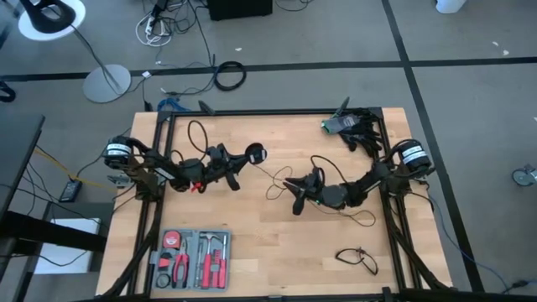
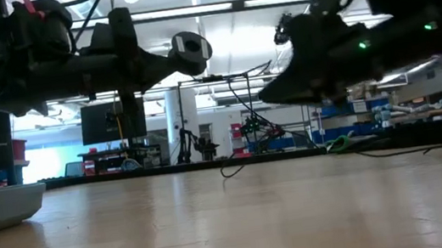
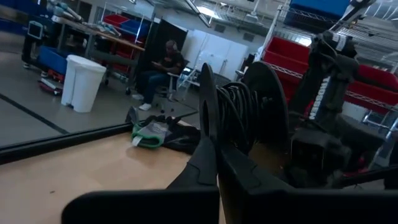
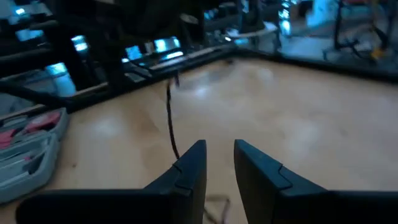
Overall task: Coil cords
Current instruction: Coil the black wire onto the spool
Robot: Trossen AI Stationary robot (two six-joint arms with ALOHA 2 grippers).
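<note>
Left gripper (image 1: 239,164) clamped on disc-ended cord (image 1: 255,154) held off table — right gripper (image 1: 295,191) just beside, fingers narrowly apart, empty.

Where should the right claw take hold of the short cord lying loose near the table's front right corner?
Probably across one strand of the loop that the short cord forms, coming straight down from above, since it lies flat on the table. The open right claw hovers mid-table, nearest it; the left claw is shut on the long cord's disc.
</note>
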